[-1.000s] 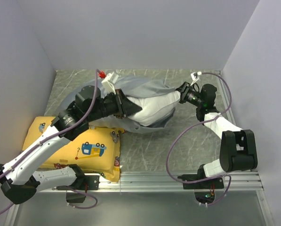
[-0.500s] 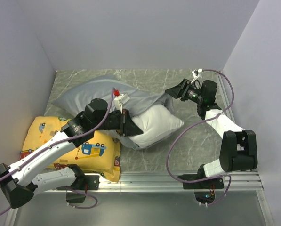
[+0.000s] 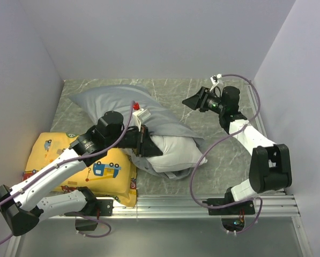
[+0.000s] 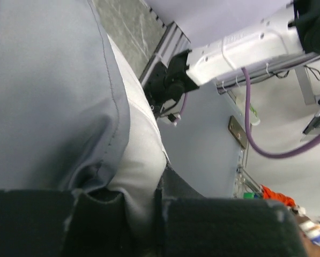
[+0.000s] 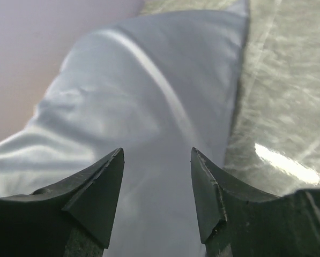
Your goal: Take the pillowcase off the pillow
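Observation:
The grey pillowcase (image 3: pixel 117 101) lies across the table from the far left toward the middle. The white pillow (image 3: pixel 176 151) sticks out of its near right end. My left gripper (image 3: pixel 150 145) is shut on the pillow's bare white end. In the left wrist view white pillow fabric (image 4: pixel 141 160) is pinched between the jaws of the left gripper (image 4: pixel 143 214), and the pillowcase hem (image 4: pixel 47 96) lies just beside it. My right gripper (image 3: pixel 191 101) is open and empty, raised right of the pillowcase. In the right wrist view the right gripper (image 5: pixel 157 160) points at shiny grey cloth (image 5: pixel 149 91).
A yellow cushion printed with cartoon vehicles (image 3: pixel 84 171) lies at the near left under my left arm. Grey walls close the marbled table (image 3: pixel 224 160) at the back and both sides. A metal rail (image 3: pixel 213 202) runs along the near edge.
My left gripper pulled the pillow toward the near side, and more white pillow shows. The pillowcase spread out to the far left. My right gripper opened wider.

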Available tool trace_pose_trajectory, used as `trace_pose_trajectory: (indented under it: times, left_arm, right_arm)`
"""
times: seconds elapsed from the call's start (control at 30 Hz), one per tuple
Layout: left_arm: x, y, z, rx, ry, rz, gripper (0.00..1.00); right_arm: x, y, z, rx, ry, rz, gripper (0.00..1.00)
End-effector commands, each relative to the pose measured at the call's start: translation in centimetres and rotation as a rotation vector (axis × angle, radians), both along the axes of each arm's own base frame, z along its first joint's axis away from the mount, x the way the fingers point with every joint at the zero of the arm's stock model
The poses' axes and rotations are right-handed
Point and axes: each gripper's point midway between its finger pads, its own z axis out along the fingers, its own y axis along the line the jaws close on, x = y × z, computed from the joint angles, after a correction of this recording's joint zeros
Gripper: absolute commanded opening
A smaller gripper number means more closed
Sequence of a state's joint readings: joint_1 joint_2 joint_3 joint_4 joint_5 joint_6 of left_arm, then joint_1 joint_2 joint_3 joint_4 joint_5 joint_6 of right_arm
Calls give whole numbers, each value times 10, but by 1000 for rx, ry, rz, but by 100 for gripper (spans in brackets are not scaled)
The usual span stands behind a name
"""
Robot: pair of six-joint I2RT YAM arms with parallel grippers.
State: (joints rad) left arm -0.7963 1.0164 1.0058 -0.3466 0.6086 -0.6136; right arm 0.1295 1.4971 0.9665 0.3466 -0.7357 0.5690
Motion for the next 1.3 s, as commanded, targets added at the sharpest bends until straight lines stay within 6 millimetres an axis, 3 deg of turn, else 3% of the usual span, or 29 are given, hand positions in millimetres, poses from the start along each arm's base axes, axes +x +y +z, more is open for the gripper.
trace_pose_trajectory:
  times: [0.0,0.1,0.13,0.2,0.23,0.3,0.33,0.4,0.47,0.5,0.63,0.8,0.83,1.07,1.13,1.27]
  left_arm:
    - [11,-8,58,-124,-171,4,1]
    - [18,-12,58,-119,-173,21,0]
    - [22,-12,61,-125,-179,30,1]
    - [26,-15,61,-131,-166,37,0]
    - [31,-15,65,-137,-169,50,0]
    - [40,-16,64,-131,-150,75,0]
    - [47,-14,72,-140,-155,97,0]
    - [60,-12,80,-154,-141,127,0]
    - [68,-13,83,-155,-125,132,1]
    - [71,-12,86,-157,-117,140,1]
    - [81,-11,103,-175,-119,145,1]
    - [83,-11,118,-192,-126,140,0]
    - [84,-9,120,-190,-126,144,1]
    - [81,-10,128,-183,-138,119,1]
    - [77,-9,129,-181,-143,104,1]
    - [74,-6,126,-162,-152,96,0]
  right_arm:
    - [4,-24,33,-57,-87,-164,61]
    - [-13,-46,66,-82,-149,-293,64]
    - [-31,-49,84,-72,-200,-300,67]
    - [-52,-47,99,-68,-256,-272,70]
    - [-71,-47,112,-72,-296,-265,71]
    - [-96,-35,116,-103,-354,-221,73]
    - [-116,-32,127,-97,-405,-200,74]
    - [-143,-11,119,-130,-446,-129,76]
    - [-165,-5,123,-157,-521,-101,78]
    - [-178,7,114,-169,-516,-50,78]
    - [-199,11,100,-243,-573,-36,80]
    - [-206,35,86,-341,-580,4,83]
    - [-211,49,74,-390,-573,45,84]
    - [-191,54,76,-577,-621,-155,90]
    - [-180,45,84,-627,-628,-262,90]
    - [-177,36,102,-616,-664,-351,91]
